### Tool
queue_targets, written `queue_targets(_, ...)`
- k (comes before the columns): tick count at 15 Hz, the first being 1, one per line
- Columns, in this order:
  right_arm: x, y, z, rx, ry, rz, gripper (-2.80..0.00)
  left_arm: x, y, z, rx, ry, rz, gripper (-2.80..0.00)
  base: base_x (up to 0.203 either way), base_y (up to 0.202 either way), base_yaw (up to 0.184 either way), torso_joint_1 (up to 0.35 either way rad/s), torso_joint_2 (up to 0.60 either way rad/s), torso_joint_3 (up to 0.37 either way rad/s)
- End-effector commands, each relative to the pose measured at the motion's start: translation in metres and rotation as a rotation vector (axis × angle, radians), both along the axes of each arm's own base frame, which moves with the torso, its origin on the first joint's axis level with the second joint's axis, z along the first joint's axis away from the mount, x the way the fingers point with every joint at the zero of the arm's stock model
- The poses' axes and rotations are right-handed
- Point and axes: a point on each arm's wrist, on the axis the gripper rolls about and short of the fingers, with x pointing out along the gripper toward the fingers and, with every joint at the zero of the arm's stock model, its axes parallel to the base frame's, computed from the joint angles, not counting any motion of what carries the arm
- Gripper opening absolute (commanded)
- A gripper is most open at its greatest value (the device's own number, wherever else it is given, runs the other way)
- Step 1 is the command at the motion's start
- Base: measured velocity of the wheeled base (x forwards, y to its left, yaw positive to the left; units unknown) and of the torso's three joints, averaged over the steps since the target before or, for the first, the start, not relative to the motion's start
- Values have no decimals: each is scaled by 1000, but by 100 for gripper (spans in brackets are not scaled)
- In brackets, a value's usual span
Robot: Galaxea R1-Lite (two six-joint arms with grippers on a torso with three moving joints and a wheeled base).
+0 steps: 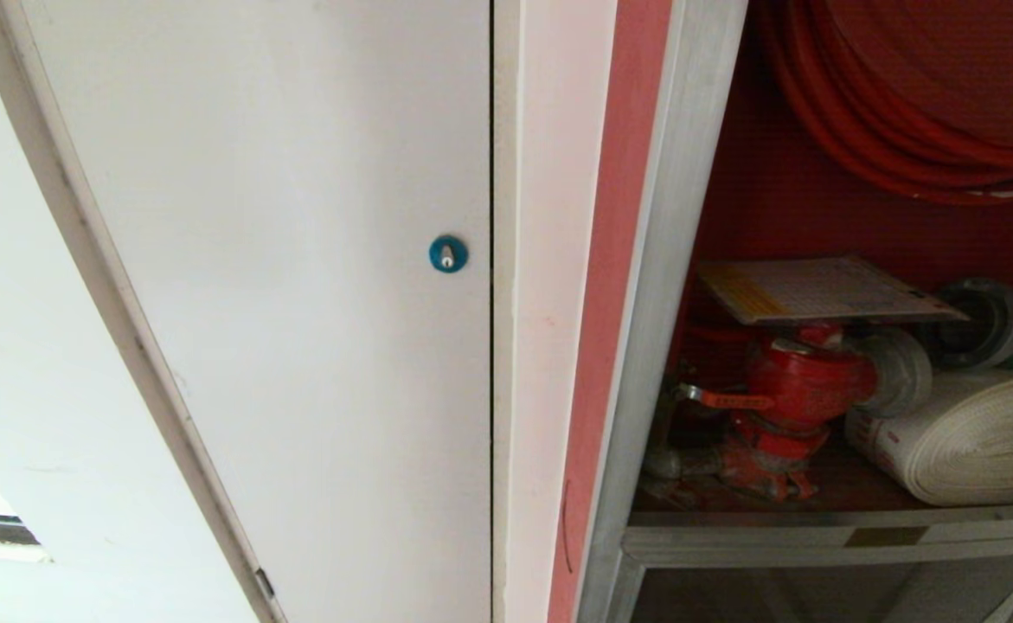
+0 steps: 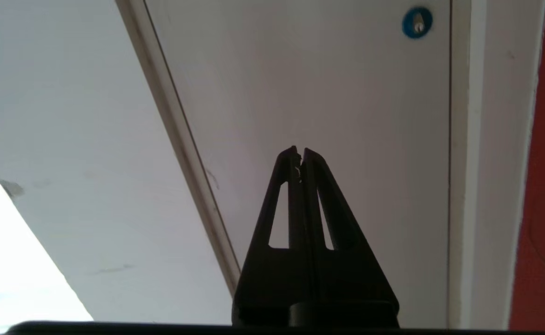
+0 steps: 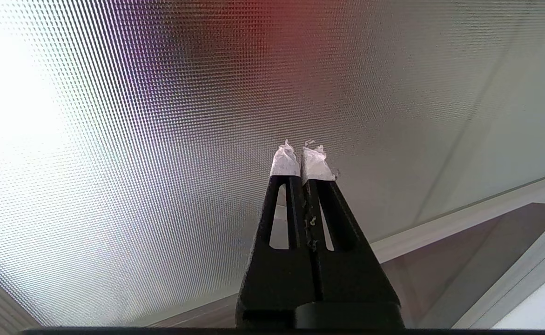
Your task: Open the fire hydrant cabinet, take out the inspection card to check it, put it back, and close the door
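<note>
The fire hydrant cabinet [image 1: 663,285] stands open at the right of the head view, showing its silver frame and red inside. The inspection card [image 1: 817,290], a whitish grid sheet with a yellow band, lies flat on top of the red valve [image 1: 804,381]. No gripper touches it. My left gripper [image 2: 299,150] is shut and empty, pointing at the white panel [image 2: 323,93] left of the cabinet. My right gripper [image 3: 301,149], its tips wrapped in white tape, is shut and empty in front of a dotted glass pane [image 3: 137,163] in a silver frame; I cannot tell whether this is the door. Neither arm shows in the head view.
The white panel [image 1: 298,260] carries a blue round lock [image 1: 448,253]. A pink-red strip [image 1: 614,285] runs beside the cabinet frame. Inside are a coiled red hose [image 1: 904,138] above and a rolled white hose [image 1: 964,441] on the shelf at right.
</note>
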Motion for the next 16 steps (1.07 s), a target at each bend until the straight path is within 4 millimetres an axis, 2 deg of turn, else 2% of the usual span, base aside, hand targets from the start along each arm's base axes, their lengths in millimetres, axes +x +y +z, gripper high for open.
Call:
queue_targets(1,0,0,-1,-1,6,1,-280,1,0,-11,-24,10,-10,-280,0,0,0,0,0,0)
queue_targets(9,0,0,-1,-1,6,1,-280,17,0,-45,-25,77,-11,-280,0,0,0,0,0,0)
queue_targets(16,0,0,-1,0,6,1,-280,18,0,-50,-29,131,-12,-280,0,0,0,0,0,0)
